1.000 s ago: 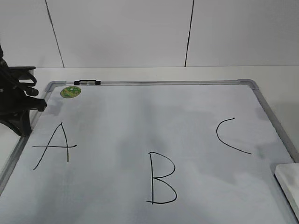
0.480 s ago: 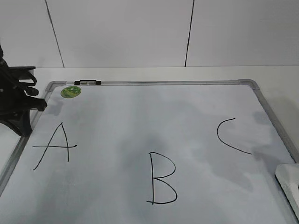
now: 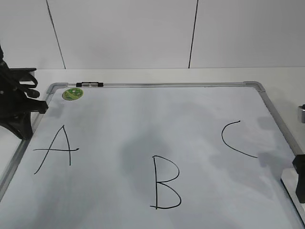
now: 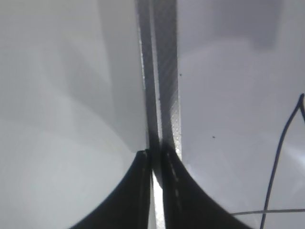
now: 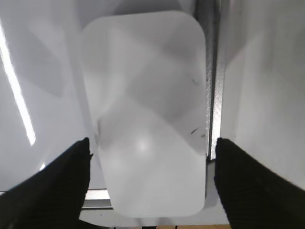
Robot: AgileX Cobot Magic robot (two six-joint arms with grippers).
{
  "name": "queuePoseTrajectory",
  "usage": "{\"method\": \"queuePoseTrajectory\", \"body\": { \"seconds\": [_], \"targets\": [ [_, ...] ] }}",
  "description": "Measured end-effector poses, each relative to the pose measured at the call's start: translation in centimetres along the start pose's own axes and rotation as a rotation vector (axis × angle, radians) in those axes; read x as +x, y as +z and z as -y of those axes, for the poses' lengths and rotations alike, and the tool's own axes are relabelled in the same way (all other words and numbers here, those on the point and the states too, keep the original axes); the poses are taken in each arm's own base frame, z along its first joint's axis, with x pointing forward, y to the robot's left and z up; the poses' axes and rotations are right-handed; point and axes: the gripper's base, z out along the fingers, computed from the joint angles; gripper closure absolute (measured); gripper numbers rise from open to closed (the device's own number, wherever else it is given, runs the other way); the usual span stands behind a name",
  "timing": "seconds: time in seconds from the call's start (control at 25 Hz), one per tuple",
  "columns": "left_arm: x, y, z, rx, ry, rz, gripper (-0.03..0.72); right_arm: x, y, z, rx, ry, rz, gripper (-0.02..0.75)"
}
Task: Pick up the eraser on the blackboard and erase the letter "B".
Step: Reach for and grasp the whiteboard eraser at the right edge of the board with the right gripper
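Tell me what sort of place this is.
Probably a lab or test bench: a whiteboard with marker letters lies flat on a white table, plain panel walls stand behind, and a black robot arm waits at its left edge.

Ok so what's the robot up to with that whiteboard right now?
The right gripper is open, its fingers on either side of the white eraser at the blackboard's right edge, not yet closed on it. The left gripper is shut over the board's left frame, near the "A". The letter "B" is untouched, as is the "C".
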Motion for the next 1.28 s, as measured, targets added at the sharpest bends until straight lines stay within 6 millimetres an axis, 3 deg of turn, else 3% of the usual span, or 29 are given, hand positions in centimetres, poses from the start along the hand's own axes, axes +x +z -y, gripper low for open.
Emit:
{"method": "queuePoseTrajectory", "body": {
  "seconds": [0.48, 1.28],
  "targets": [
    [0.0, 0.0, 0.0, 0.002, -0.001, 0.000, 0.666, -1.2, 0.7, -0.1, 0.000, -0.001, 0.054, 0.095],
    [0.0, 0.0, 0.1, 0.011, -0.007, 0.000, 0.666, -1.1, 1.0, 0.0, 0.006, -0.004, 0.069, 0.142]
  ]
}}
